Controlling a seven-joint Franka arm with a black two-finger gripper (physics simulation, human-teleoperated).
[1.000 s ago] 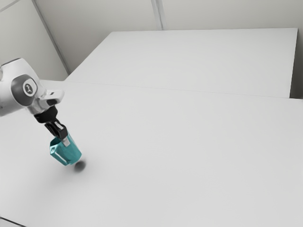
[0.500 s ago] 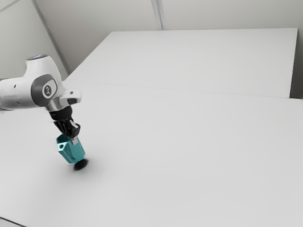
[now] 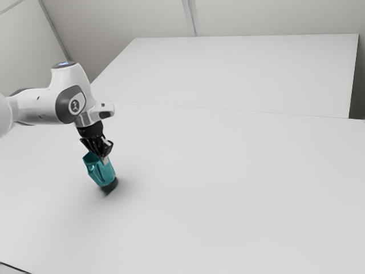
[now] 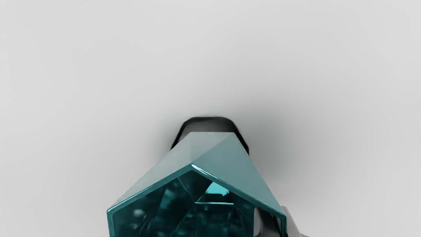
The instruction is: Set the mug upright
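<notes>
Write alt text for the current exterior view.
A teal mug, tilted with its open end up toward the exterior view's left, is held by the rim in the black claw of a white robot arm at a pale table.

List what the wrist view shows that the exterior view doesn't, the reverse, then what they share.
Wrist view: deep inside the glossy teal faceted mug, with one finger inside its wall, the other outside.

Exterior view: the white jointed robot arm and pale grey room wall.

Both: the mug, tilted; the black two-finger gripper at its rim, at least in part; the dark shadow by its base; the smooth white table.
</notes>
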